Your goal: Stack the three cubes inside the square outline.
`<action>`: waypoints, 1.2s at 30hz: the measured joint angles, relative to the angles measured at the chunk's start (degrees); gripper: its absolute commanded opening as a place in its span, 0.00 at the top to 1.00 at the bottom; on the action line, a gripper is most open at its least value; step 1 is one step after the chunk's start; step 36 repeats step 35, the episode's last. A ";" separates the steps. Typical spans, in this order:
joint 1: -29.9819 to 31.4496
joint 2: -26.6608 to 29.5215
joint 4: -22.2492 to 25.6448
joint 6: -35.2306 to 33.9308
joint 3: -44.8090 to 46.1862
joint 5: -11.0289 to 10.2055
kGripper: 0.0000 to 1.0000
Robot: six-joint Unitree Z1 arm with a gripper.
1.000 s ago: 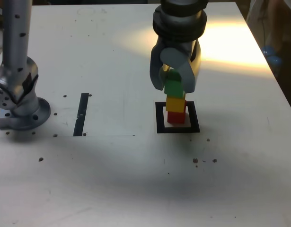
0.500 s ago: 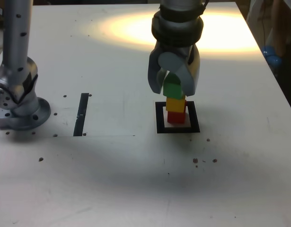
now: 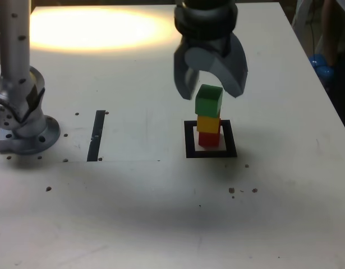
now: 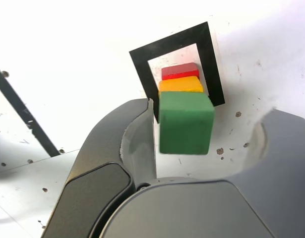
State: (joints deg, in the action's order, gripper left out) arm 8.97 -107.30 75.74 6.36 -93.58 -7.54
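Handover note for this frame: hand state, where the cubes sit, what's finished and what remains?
Hand: open, jaws spread on either side of the green cube, not gripping it.
Cubes: red cube at the bottom, yellow cube on it, green on top, one tower standing inside the square outline.
Done: all three are stacked in the outline.
Left: lift the hand straight up without brushing the tower; the green cube looks slightly turned on the yellow one, so check that it stays put.
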 measured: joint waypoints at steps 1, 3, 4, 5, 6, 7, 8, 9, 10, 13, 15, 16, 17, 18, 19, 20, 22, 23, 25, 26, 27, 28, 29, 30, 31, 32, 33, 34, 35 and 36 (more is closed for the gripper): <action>0.00 0.74 0.28 -0.28 0.77 -0.21 0.00; 0.00 2.30 0.72 -1.09 2.46 -0.59 0.00; 0.00 3.22 0.81 -1.60 3.37 -0.79 0.00; 0.00 4.30 0.89 -2.19 4.65 -0.99 0.00; 0.00 5.38 0.97 -2.83 5.94 -1.13 0.01; 0.00 6.32 1.01 -3.38 7.18 -1.20 0.01; 0.00 7.25 1.02 -4.01 8.55 -1.23 0.01; 0.00 8.39 1.02 -4.84 10.67 -1.24 0.01; 0.00 9.36 1.03 -5.45 12.56 -1.24 0.01; -0.01 11.75 0.98 -6.80 17.21 -1.17 0.01; -0.01 12.93 0.76 -7.35 20.21 -0.97 0.01; -0.01 13.62 0.61 -7.60 22.00 -0.84 0.01; -0.01 14.22 0.39 -7.80 23.53 -0.73 0.01; -0.01 14.79 0.10 -7.99 25.03 -0.58 0.01; -0.01 15.36 -0.29 -8.15 26.61 -0.41 0.01; -0.01 15.99 -0.92 -8.27 28.49 -0.18 0.01; -0.01 16.79 -2.20 -8.34 31.44 0.27 0.01; -0.01 16.97 -2.57 -8.37 32.46 0.44 0.01; -0.02 17.31 -3.56 -8.41 33.98 0.79 0.01; -0.02 17.65 -4.56 -8.43 35.78 1.14 0.01; -0.02 17.96 -5.47 -8.47 37.71 1.47 0.01; -0.02 18.26 -6.34 -8.54 39.69 1.76 0.01; -0.02 18.53 -7.58 -8.65 41.59 2.02 0.01; -0.02 18.67 -8.93 -8.77 43.09 2.27 0.01; -0.02 18.71 -10.10 -8.88 44.37 2.50 0.01; -0.02 18.81 -11.06 -9.00 45.59 2.70 0.01; -0.02 18.97 -11.88 -9.14 46.92 2.90 0.01; -0.02 19.18 -12.95 -9.29 48.42 3.11 0.01; -0.02 19.27 -14.02 -9.42 49.52 3.27 0.01; -0.02 19.27 -14.02 -9.42 49.52 3.27 0.01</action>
